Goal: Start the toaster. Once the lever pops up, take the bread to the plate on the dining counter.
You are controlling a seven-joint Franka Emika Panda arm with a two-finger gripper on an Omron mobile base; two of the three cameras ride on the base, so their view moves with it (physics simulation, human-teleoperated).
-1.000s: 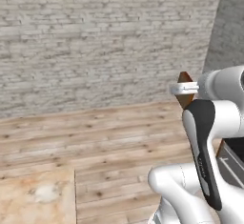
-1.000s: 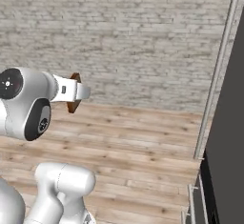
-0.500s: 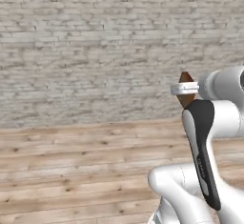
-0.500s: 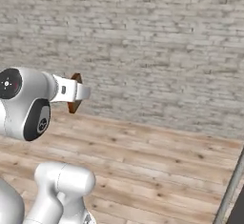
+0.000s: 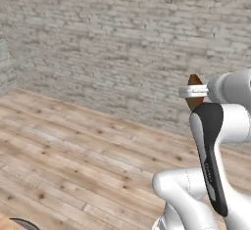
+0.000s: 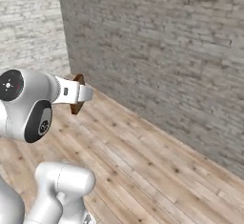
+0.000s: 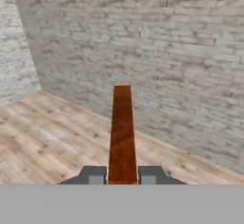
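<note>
The tool (image 7: 122,179) grasps the bread (image 7: 122,132), held in the air in front of a brick wall (image 7: 157,42).

In the left base view the wooden floor (image 5: 73,160) fills the lower left, and the bread (image 5: 195,93) stands at the right of the frame, above the white arm. In the right base view the bread (image 6: 76,95) is at the left, beside the arm. In the hand view the brown slice rises edge-on in the middle, between the two dark fingertips (image 7: 94,174), clenched on it.
</note>
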